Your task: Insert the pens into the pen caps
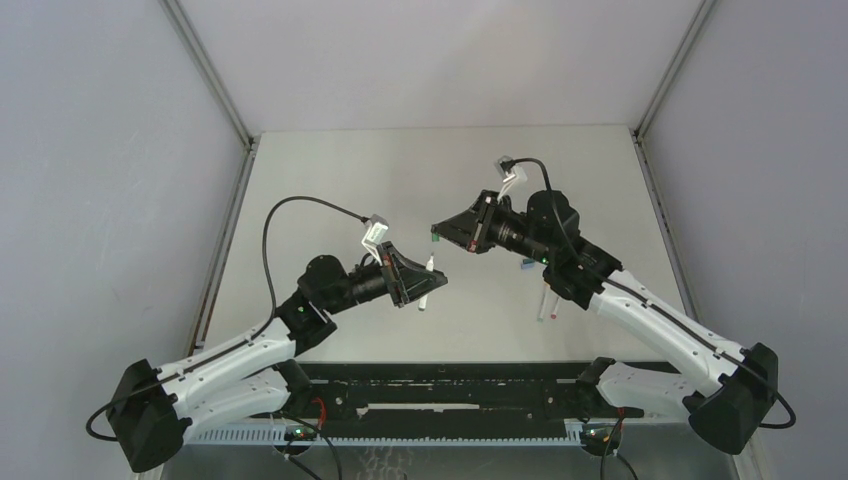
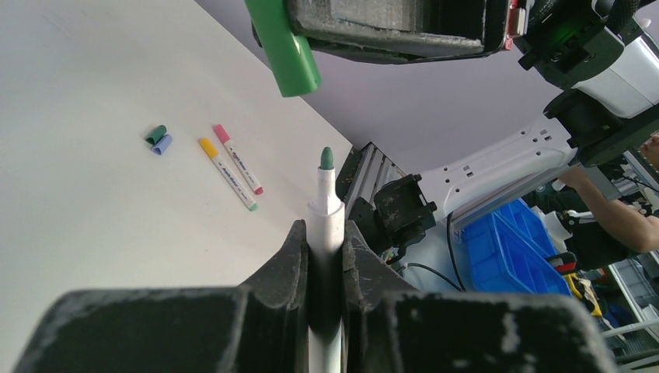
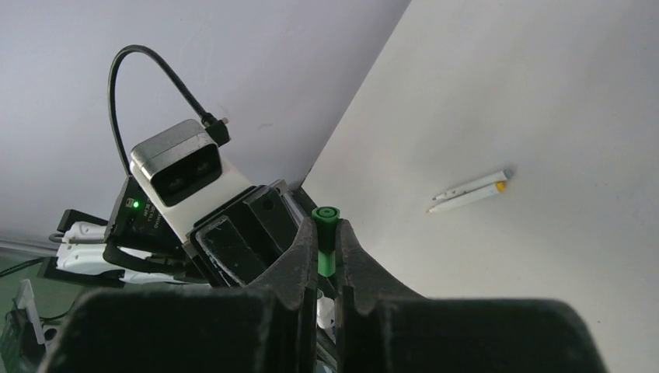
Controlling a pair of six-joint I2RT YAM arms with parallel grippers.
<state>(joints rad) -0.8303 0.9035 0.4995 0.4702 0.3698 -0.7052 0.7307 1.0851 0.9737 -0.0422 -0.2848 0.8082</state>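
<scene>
My left gripper (image 2: 326,235) is shut on a white pen (image 2: 327,208), whose green tip points up out of the fingers. The same gripper (image 1: 425,281) holds the pen (image 1: 428,283) in mid-air above the table. My right gripper (image 3: 326,237) is shut on the green pen cap (image 3: 326,233). That cap (image 2: 288,47) hangs a little above and to the left of the pen tip, apart from it. The cap (image 1: 435,239) sits just above the pen in the top view.
Two white pens lie side by side on the table, one with a yellow end (image 2: 227,175) and one with a pink end (image 2: 238,160). A dark green cap (image 2: 156,134) and a blue cap (image 2: 162,145) lie beside them. White pens (image 3: 468,191) lie on the table.
</scene>
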